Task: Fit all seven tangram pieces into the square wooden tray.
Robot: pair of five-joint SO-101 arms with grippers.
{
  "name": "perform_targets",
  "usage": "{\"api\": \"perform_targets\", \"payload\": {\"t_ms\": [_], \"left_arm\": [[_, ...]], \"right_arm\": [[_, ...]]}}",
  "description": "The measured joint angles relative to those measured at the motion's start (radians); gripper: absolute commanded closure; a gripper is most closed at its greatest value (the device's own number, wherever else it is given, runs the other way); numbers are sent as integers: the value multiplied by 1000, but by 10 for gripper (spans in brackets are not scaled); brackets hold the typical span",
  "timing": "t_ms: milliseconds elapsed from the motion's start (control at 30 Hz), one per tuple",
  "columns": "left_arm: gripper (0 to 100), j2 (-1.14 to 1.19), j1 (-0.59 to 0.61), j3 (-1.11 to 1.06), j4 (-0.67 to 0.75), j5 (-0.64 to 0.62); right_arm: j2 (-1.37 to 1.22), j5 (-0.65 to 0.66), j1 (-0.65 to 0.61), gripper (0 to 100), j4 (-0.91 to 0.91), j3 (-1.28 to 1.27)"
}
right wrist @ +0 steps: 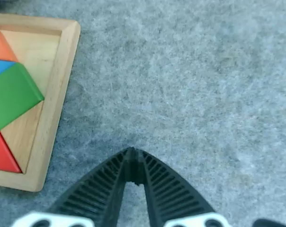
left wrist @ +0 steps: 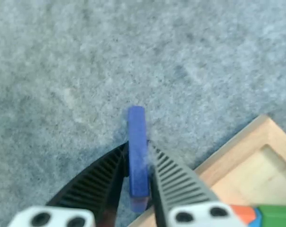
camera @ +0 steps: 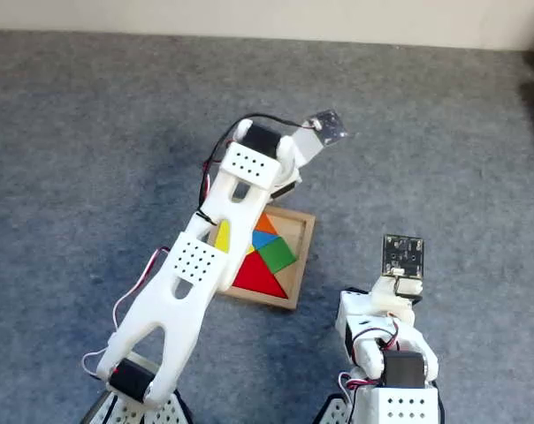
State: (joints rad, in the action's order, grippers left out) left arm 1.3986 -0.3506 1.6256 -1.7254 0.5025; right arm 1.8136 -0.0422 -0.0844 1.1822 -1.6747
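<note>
The square wooden tray (camera: 305,261) lies mid-table and holds yellow (camera: 223,234), orange (camera: 265,223), light blue (camera: 263,239), green (camera: 278,254) and red (camera: 258,276) pieces. My left arm stretches over the tray's left side. Its gripper (left wrist: 137,146) is shut on a dark blue piece (left wrist: 136,123), held on edge over the carpet just outside the tray's back rim. My right gripper (right wrist: 132,152) is shut with nothing in it, over the carpet beside the tray's rim (right wrist: 58,90). From here the green piece (right wrist: 13,94) and bare tray floor show.
Grey carpet covers the whole table. The right arm's base (camera: 386,371) stands at the front right, and the left arm hides part of the tray's left half.
</note>
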Motion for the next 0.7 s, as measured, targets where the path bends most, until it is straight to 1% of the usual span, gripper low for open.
{"api": "perform_targets", "payload": {"t_ms": [200, 433, 600, 700], "left_arm": [[995, -21, -5, 0, 0, 0], [995, -123, 0, 0, -25, 0], [995, -130, -12, 0, -32, 0], [995, -149, -15, -9, -34, 25]], "right_arm": [[0, 0, 0, 987, 0, 0], [0, 0, 0, 987, 0, 0], [0, 0, 0, 987, 0, 0], [0, 0, 0, 987, 0, 0]]}}
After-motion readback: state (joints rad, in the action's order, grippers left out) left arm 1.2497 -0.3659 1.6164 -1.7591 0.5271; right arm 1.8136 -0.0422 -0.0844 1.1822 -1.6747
